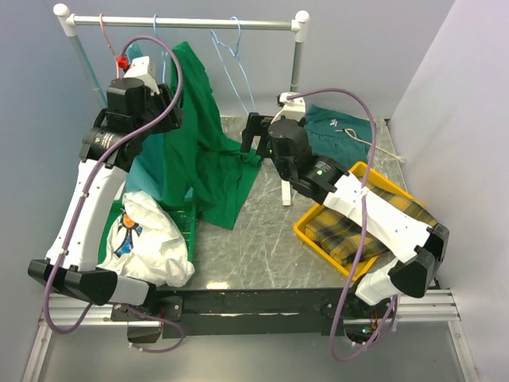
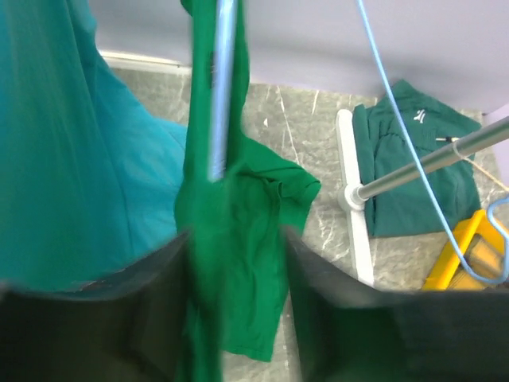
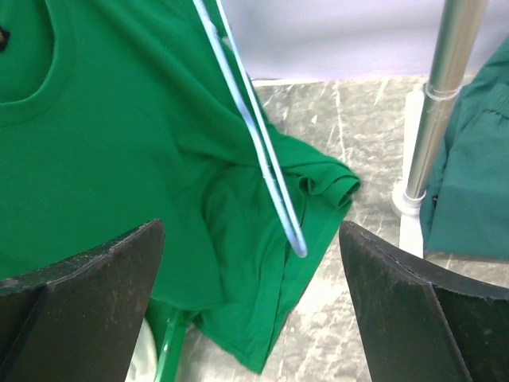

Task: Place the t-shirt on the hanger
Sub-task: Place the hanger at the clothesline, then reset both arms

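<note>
T-shirt (image 1: 203,143) draped over hanger (image 2: 224,79), hem on table (image 1: 262,235)

Overhead view from behind, both wrist views close, sharing t-shirt (image 1: 208,159)

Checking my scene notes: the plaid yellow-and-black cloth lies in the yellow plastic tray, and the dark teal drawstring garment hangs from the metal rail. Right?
No. The dark teal drawstring garment does not hang from the metal rail; it lies on the table beside the rail's right post, as the top external view shows. The plaid yellow-and-black cloth does lie in the yellow plastic tray.
</note>
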You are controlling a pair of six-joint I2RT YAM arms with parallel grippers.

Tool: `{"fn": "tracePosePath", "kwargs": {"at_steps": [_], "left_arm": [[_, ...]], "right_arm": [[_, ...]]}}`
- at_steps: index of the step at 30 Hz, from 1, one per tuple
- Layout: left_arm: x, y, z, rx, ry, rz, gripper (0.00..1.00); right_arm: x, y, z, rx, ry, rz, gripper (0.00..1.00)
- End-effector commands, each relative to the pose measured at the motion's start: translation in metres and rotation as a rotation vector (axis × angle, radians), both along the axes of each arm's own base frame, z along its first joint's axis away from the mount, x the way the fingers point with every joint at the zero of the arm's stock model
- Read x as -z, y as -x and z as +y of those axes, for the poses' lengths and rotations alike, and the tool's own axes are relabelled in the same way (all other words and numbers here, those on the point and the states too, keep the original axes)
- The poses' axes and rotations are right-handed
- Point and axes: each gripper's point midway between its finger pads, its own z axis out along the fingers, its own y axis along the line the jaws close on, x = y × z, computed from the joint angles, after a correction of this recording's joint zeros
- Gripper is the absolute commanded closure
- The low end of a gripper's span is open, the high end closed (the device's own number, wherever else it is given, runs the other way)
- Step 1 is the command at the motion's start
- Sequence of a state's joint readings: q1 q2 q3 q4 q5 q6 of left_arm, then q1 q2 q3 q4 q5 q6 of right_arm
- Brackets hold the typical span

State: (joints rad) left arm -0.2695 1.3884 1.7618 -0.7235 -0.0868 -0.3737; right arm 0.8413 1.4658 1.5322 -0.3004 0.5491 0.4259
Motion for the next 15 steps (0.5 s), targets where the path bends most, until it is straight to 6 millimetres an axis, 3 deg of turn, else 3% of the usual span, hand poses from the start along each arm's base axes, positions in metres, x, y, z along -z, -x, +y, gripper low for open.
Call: {"fn": "tracePosePath", "kwargs": {"at_steps": [1,3,7,13,14,15], "left_arm": [[-0.065,0.025,0.004,0.031,0.031,-0.171,0.37],[-0.080,0.037,0.000,0.075,0.039,-0.202,0.20],[-0.104,0.061,-0.012,0.164,0.097,-0.265,0.01],[-0.099,0.081,-0.046,0.286,0.160,-0.263,0.04],[-0.093,0.090,-0.070,0.339,0.151,-0.244,0.04],[-0.088,0.092,-0.078,0.335,0.137,-0.233,0.04]], "right_arm": [[-0.039,0.019,-0.006,-0.070,-0.080,-0.046,0.01],[-0.044,0.024,-0.001,-0.108,-0.085,-0.033,0.01],[-0.052,0.036,0.004,-0.176,-0.123,-0.036,0.00],[-0.065,0.056,-0.015,-0.189,-0.173,-0.078,0.00],[-0.060,0.058,-0.019,-0.181,-0.168,-0.075,0.00],[-0.060,0.059,-0.023,-0.171,-0.171,-0.081,0.00]]}}
